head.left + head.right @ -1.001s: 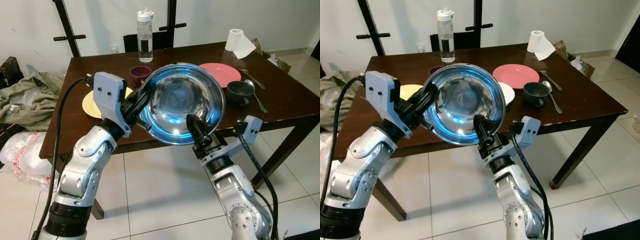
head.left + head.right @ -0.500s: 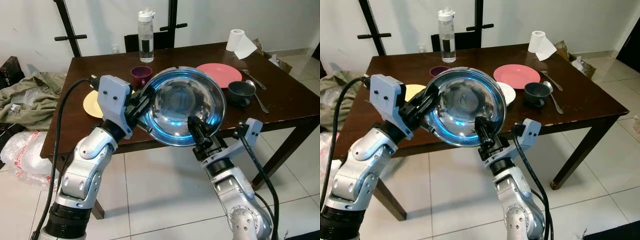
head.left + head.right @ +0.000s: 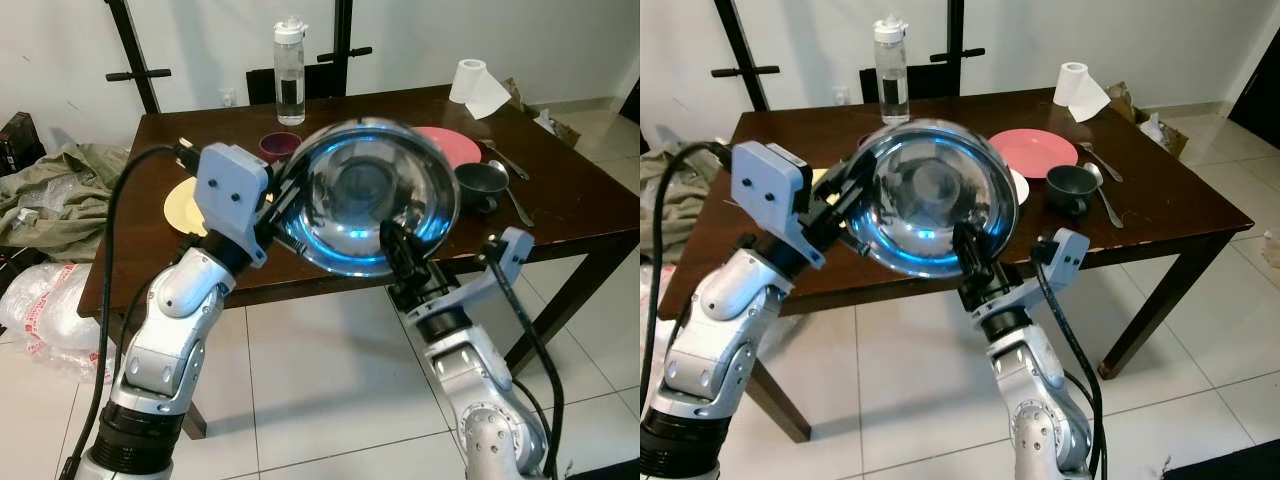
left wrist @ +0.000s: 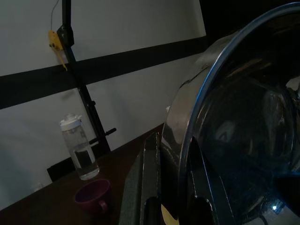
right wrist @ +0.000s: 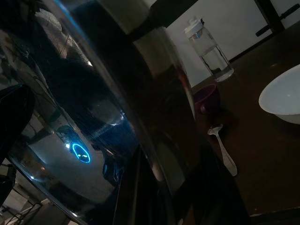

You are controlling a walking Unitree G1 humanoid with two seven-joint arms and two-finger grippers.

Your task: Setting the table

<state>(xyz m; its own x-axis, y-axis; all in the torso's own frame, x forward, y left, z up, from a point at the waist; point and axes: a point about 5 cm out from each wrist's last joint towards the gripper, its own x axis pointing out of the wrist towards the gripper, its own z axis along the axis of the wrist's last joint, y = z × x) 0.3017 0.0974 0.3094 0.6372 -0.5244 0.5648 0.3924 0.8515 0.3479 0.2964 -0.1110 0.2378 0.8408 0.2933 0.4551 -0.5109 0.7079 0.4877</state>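
A large steel mixing bowl [image 3: 370,195] is held in the air above the near edge of the dark wooden counter [image 3: 580,200], tilted so its hollow faces the head camera. The left pincer [image 3: 283,200] is clamped on the bowl's left rim, the right pincer [image 3: 400,250] clamped on its lower rim.

On the counter behind it stand a clear water bottle [image 3: 289,72], a maroon mug [image 3: 277,147], a yellow plate [image 3: 182,207], a pink plate [image 3: 452,145], a dark cup [image 3: 481,185], a spoon, a fork and a paper towel roll [image 3: 472,82].

The right wrist view adds what the bowl hides from the head: a white bowl [image 5: 280,96] and a small spoon [image 5: 224,152] lying near the maroon mug. The left wrist view shows one finger [image 4: 145,183] against the bowl's outer wall.

Crumpled cloth [image 3: 55,195] lies on the floor to the left.
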